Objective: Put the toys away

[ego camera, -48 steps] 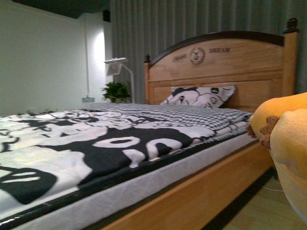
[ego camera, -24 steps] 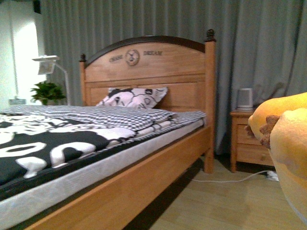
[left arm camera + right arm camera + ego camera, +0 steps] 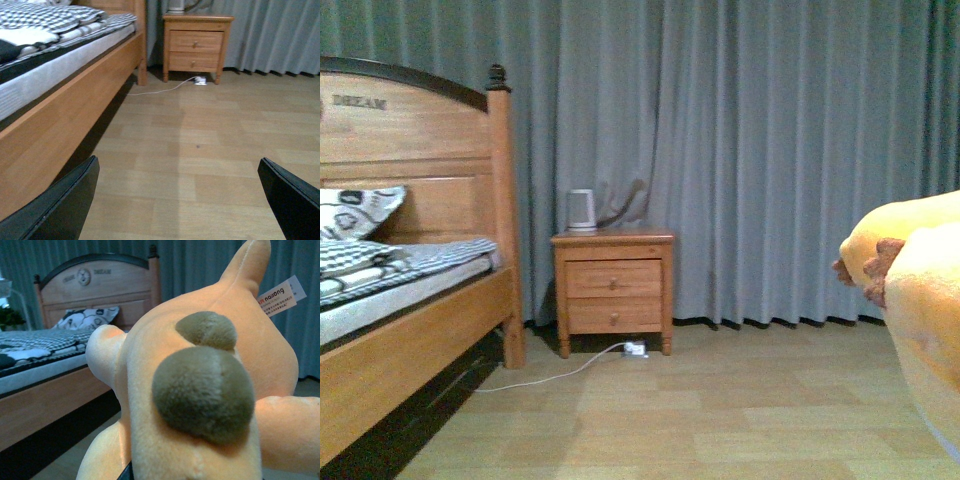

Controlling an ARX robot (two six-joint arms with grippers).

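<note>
The orange-yellow plush toy (image 3: 920, 290) fills the right edge of the front view, held up off the floor, with brown claw marks on a paw. In the right wrist view the plush toy (image 3: 200, 405) fills the picture, with two brown rounded patches and a white tag. My right gripper is shut on it and its fingers are hidden under the plush. My left gripper (image 3: 180, 200) is open and empty, its two dark fingers (image 3: 60, 205) wide apart above bare wooden floor.
A wooden bed (image 3: 410, 330) stands at the left with a patterned pillow. A wooden nightstand (image 3: 613, 290) with a white device on top stands against grey curtains (image 3: 770, 150). A white cable and power strip (image 3: 634, 349) lie on the floor.
The front view has swung to the right: the bed has slid to the left edge and the nightstand and curtains have shifted toward the middle. The plush toy keeps its place at the right edge.
</note>
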